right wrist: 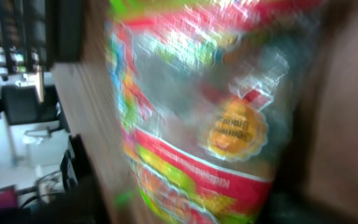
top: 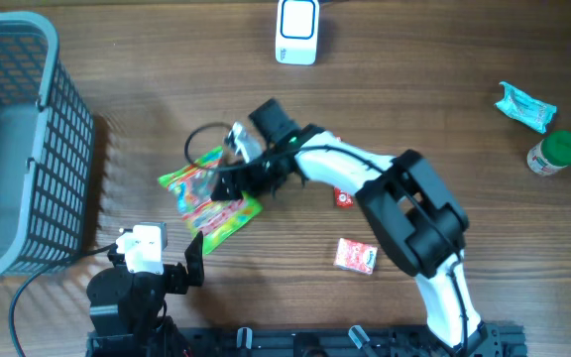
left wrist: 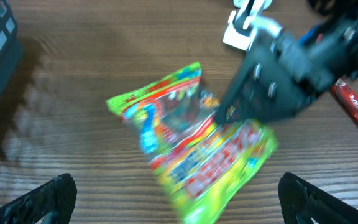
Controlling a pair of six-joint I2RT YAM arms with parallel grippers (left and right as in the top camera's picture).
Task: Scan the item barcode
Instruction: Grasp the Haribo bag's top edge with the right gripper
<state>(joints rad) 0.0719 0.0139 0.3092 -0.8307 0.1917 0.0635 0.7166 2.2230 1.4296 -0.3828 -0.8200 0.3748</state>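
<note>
Right pincer [top: 226, 181] at snack bag [left wrist: 197, 155]; orange sticker [right wrist: 236, 130]

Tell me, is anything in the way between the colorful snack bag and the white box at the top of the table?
Yes, partly. The right gripper and its black cable are partly between the snack bag and the white box. The right gripper is right at the bag.

A grey mesh basket [top: 8, 149] stands at the desk's [top: 444, 89] left edge. Far right, a teal wrapper [top: 525, 106] lies near a green-capped bottle [top: 553, 153]. Nearer the middle lie a small red packet [top: 343, 198] and, closer to the front edge, a red-and-white box [top: 355, 256]
</note>
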